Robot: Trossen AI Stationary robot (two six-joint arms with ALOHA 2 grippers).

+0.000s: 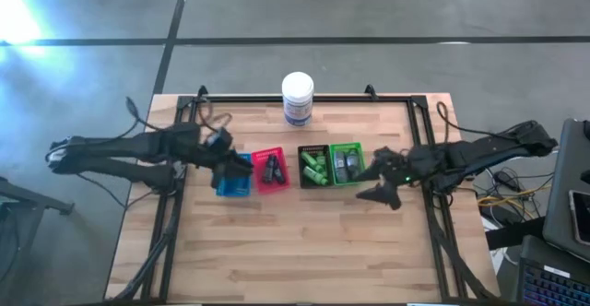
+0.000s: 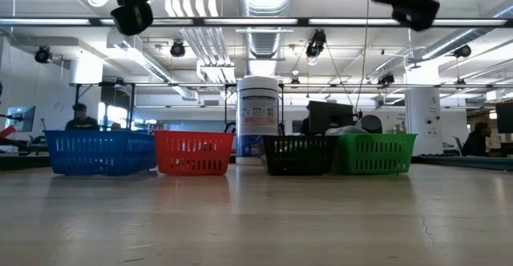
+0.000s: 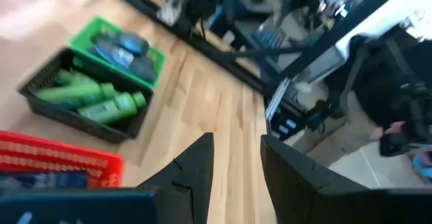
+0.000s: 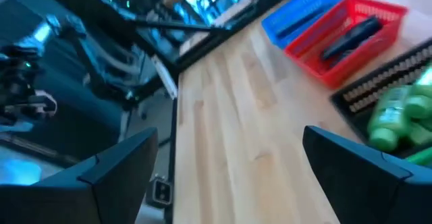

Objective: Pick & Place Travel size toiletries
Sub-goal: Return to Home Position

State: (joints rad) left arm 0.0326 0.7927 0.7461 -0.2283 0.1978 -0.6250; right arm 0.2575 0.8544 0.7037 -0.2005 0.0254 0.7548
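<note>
Toiletries in the trays look light and slippery; I would grip each one mid-body. My left gripper is a little open and my right gripper is wide open, both empty.

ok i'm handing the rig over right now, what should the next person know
Left gripper: open, empty, above the blue basket. Right gripper: open, empty, beside the green basket.
Green tubes in the black basket, grey mini bottles in the green basket, dark tubes in the red basket; blue basket's contents mostly hidden.
Done: every toiletry in view is binned.
Left: likely just sending both grippers home.
</note>
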